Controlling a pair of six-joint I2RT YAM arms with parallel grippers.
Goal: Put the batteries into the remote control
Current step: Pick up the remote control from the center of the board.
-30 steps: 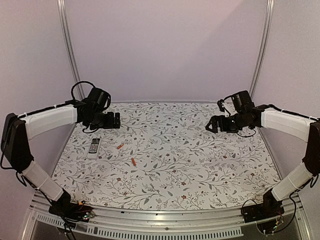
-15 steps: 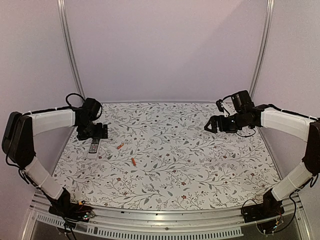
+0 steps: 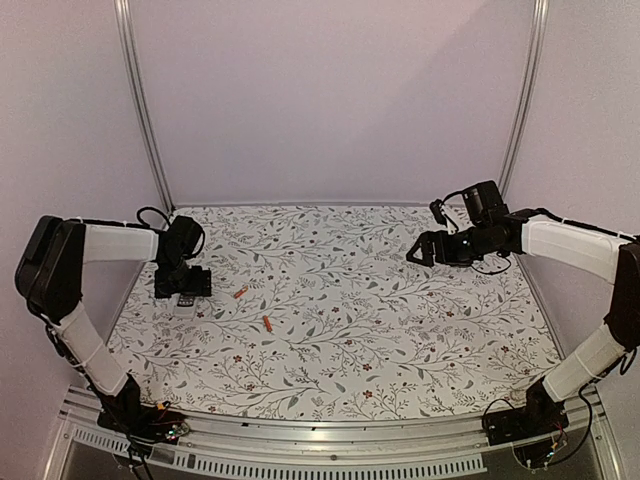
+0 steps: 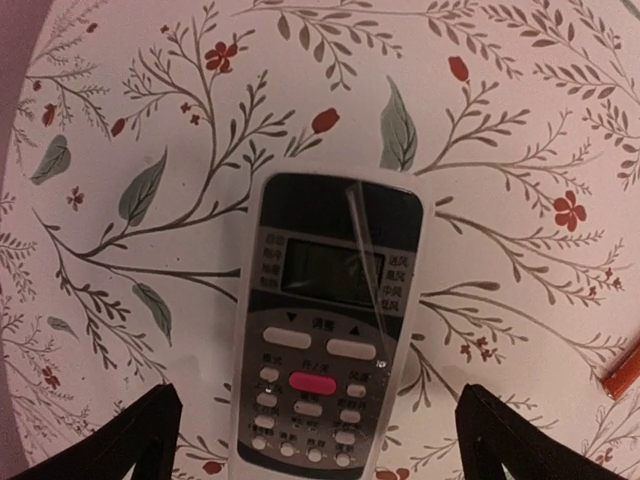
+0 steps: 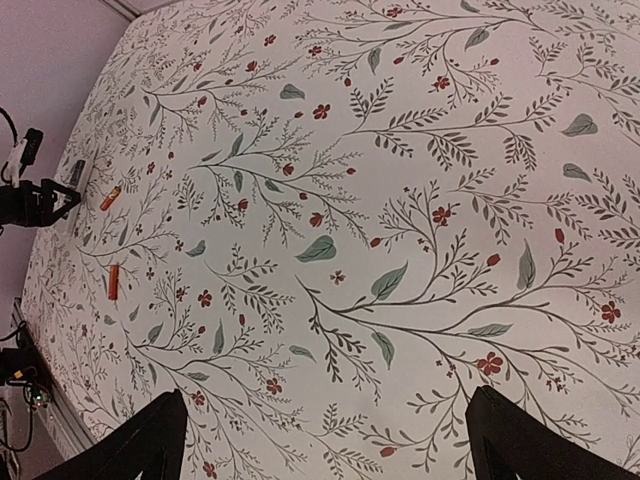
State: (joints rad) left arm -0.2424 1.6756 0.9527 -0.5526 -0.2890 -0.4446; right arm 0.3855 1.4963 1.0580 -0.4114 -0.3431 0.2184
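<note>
"Remote control [image 4: 325,330] is lying where, relative to the jaws?"

"It is lying face up on the floral table [image 3: 400,330], directly between the fingers [image 4: 140,440] of the left gripper [image 3: 183,284]. Those jaws are standing wide apart, one on each side of the button end, holding nothing."

"And the batteries [image 3: 240,293]?"

"One battery [image 4: 622,368] is lying loose just outside the finger on the right of the wrist view. The second battery [image 3: 267,322] is lying farther out on that same side. The right gripper [image 3: 420,250] is hovering well apart from all three, its jaws likewise spread wide and empty."

"How should this step be done well?"

"The step appears to be grasping the handset. The fingers should be descending evenly astride its long edges and closing on the sides, not the buttons. The slim, flat body is offering little to pinch, so keeping centred is guarding against it skidding toward the nearby battery. Its back is facing the table, so turning it over is probably coming next."
</note>
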